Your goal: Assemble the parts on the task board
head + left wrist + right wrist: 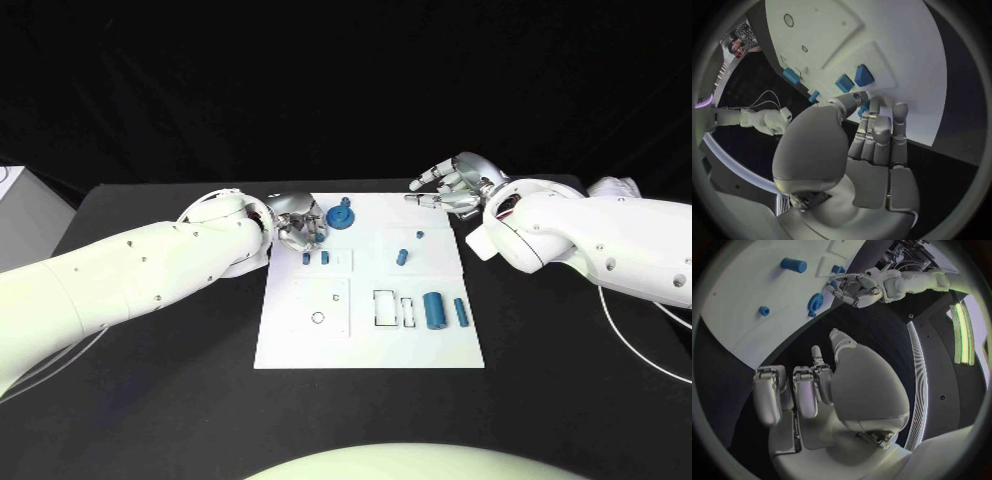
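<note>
Parts spread over the white board

Nearest, 2 blue cylinders (446, 310) lie at the board's (296, 345) near right. Farther back, the left hand (296, 225) rests at its left edge beside a blue round part (342, 217), fingers loose, holding nothing. The right hand (450, 186) hovers over the far right corner, fingers apart.

Matt white task board (368, 330) carries smooth blue plastic-looking parts (434, 310) (hands (296, 222) look silvery metal).

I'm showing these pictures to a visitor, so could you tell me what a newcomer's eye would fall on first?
First, the white task board bright against the black table, with small blue parts scattered over it. Then the two silver hands at its far edge: the left hand beside a round blue part, the right hand at the far right corner.
</note>
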Controlling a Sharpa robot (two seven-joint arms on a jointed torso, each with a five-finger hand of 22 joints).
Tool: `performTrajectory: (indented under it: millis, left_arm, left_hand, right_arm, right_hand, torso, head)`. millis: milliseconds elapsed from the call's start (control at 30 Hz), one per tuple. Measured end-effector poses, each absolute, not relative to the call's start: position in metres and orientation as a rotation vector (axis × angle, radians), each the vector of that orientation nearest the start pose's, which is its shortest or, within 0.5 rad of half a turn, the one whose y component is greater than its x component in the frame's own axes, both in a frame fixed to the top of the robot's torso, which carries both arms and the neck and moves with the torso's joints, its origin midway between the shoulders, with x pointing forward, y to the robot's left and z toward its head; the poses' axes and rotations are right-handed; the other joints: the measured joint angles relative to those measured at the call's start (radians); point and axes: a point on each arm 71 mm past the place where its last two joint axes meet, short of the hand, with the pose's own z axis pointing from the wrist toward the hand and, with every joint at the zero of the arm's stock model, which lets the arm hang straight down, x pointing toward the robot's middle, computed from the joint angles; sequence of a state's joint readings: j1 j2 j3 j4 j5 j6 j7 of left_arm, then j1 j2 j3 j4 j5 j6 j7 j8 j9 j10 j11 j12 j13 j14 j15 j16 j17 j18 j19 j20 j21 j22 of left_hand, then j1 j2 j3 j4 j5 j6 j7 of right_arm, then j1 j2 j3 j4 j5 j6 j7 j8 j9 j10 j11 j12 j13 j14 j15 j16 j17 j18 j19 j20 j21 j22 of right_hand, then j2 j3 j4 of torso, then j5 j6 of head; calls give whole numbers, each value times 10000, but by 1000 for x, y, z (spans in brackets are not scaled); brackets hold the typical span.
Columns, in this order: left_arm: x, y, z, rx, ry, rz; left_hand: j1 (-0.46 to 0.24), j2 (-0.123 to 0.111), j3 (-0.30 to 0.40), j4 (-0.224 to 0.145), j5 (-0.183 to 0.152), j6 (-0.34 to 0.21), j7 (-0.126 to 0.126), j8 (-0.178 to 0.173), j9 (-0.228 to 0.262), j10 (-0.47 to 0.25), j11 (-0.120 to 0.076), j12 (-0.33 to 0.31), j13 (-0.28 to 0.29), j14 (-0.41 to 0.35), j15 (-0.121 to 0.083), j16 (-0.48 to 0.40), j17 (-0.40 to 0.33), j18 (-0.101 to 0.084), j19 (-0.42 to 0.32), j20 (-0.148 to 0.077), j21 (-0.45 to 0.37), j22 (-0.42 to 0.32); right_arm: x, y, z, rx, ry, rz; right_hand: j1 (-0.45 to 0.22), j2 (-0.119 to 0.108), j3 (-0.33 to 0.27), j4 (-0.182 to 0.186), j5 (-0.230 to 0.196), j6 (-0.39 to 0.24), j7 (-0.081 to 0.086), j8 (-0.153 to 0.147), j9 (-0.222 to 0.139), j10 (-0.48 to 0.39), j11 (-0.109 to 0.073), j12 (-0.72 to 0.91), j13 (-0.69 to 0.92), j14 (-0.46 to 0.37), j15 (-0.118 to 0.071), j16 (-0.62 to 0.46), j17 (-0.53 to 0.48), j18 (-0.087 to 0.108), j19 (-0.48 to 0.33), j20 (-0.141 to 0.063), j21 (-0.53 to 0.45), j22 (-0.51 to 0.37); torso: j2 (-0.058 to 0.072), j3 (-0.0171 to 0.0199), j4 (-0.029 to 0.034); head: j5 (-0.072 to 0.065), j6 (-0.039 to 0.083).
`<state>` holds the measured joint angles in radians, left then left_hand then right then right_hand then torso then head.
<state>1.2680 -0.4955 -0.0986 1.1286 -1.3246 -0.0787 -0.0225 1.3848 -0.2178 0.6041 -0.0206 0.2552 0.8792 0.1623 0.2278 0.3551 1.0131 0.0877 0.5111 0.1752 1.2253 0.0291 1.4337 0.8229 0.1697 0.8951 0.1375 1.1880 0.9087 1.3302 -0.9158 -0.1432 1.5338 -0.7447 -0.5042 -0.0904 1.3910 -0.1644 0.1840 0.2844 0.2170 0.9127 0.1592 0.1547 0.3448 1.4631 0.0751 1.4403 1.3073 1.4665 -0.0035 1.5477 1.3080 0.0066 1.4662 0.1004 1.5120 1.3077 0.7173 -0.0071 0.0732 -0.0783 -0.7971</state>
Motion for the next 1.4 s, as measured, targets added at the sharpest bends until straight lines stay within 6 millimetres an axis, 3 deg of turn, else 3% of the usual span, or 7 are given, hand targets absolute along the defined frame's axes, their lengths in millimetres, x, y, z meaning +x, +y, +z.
performTrajectory:
  millis: [433, 567, 633, 667, 800, 1000, 1400]
  left_arm:
    - [548, 130, -203, 2198, 18780, -6845]
    - [549, 134, -202, 2095, 18753, -6759]
    - [550, 138, -201, 2025, 18743, -6681]
    - [551, 140, -201, 1990, 18736, -6644]
    - [553, 149, -200, 1815, 18674, -6493]
    - [556, 168, -196, 1394, 18456, -6331]
    - [548, 211, -175, -1720, 17588, -8529]
  left_hand:
    - [0, 0, 0, 0, 0, -193, -9, -110, -24, -38, 32, 79, 73, 1, -1, 0, -19, 0, 0, 0, -41, -11]
    - [0, 0, -2, 2, 0, -553, -50, -290, -84, -111, 1, 137, 156, -35, -37, 0, -52, 1, 0, 0, -113, -83]
    - [0, 0, -27, 27, 0, -733, -61, -390, -123, -162, 19, 146, 189, -54, -18, 0, -52, 0, 1, 1, -117, -120]
    - [0, 0, -43, 10, 0, -836, -87, -429, -143, -184, 39, 146, 204, -69, -3, 0, -61, 0, 0, 0, -144, -140]
    - [-29, -30, -97, 41, 0, -1052, -160, -503, -209, -437, 108, 93, 211, -196, 52, 0, -216, 1, -81, 10, -256, -269]
    - [-40, -40, -152, 96, 0, -1160, -162, -545, -256, -1081, 366, -345, 38, -951, 268, -319, -1416, 1, -519, 161, -595, -681]
    - [123, 122, 201, 24, 0, -619, 378, -37, -231, -1241, 521, -74, -17, -2544, 389, -1542, -3761, 0, -1039, 270, -903, -821]
  right_arm:
    - [499, -255, -162, 5996, 16322, 7964]
    - [500, -258, -162, 5973, 16303, 7877]
    - [501, -260, -163, 5860, 16277, 7810]
    - [501, -261, -163, 5783, 16266, 7773]
    - [501, -264, -163, 5228, 16243, 7610]
    - [500, -269, -165, 3744, 16259, 7226]
    - [493, -265, -177, -144, 16343, 5879]
  right_hand:
    - [0, 0, 5, -4, 0, 0, 0, 0, -10, -123, -5, -201, 0, 0, 0, -23, -2, 0, 0, 0, -120, -2]
    - [81, -81, 231, -24, 0, -61, -32, 68, -10, -2021, -11, -2805, -988, -15, 15, -358, -2, 161, 0, 0, -744, -3]
    - [284, -144, 406, -23, -2, -60, -23, 77, -10, -3147, 190, -4919, -2727, -16, 15, -746, -2, 316, -1, -1, -1462, -3]
    - [398, -213, 550, -10, -31, -62, -21, 123, -10, -3729, 159, -5977, -3630, -16, 15, -918, -3, 420, -40, -40, -1761, -3]
    - [947, -578, 1401, -16, -42, -46, -5, 213, 1, -4343, 163, -8780, -6216, -16, 15, -1278, -108, 473, -241, -48, -2459, -3]
    - [1208, -981, 2319, -332, -42, 211, -42, 358, 51, -4208, 1, -10652, -8369, -16, 15, -1279, -56, 473, -271, -18, -2555, -4]
    - [1001, -1187, 2678, -636, -159, 422, -132, 465, 89, -3947, 54, -11635, -9623, -16, 15, -1192, 2, 472, -194, -19, -2517, 4]
  torso:
    - [2, 3, -2]
    - [2, 3, -3]
    - [1, 4, -4]
    - [0, 6, -3]
    - [-6, 12, -4]
    - [-12, 12, -4]
    - [1, 20, -10]
  head:
    - [-3, 9]
    - [-6, 29]
    - [-11, 45]
    - [-12, 51]
    - [-30, 92]
    - [-133, 198]
    - [-419, 342]
